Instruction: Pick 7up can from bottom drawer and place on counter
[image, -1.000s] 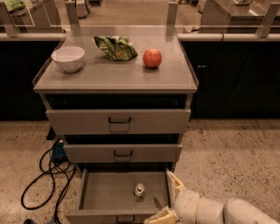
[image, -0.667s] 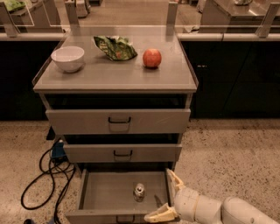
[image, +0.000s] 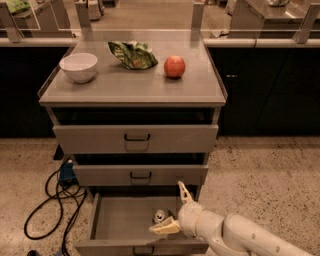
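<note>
While the hand (image: 166, 207) hangs at the right side of the open bottom drawer (image: 119, 226), fingers spread wide and holding nothing, you're on the reach-to-grasp step.

Camera view (the only one):
- The 7up can (image: 160, 216) stands upright on the drawer floor, right of centre. It shows between the two fingers, close to the lower one. I can't tell in depth whether the fingers already straddle it.
- The upper fingertip sits just under the middle drawer (image: 140, 175) front, so there's little headroom.
- On the surface (image: 125, 87), the bowl (image: 78, 66) is left, and the green bag (image: 133, 54) and red fruit (image: 174, 66) are at the back. The front strip is bare.

How to do it well, my call:
- Centre the can between the fingers before closing. The lower one looks nearer, and an empty-ish can tips easily.
- Pinch the side wall mid-height, not the rim.
- Pull out toward you first to clear the middle drawer, then lift.
- Set it down on the bare front strip.
</note>
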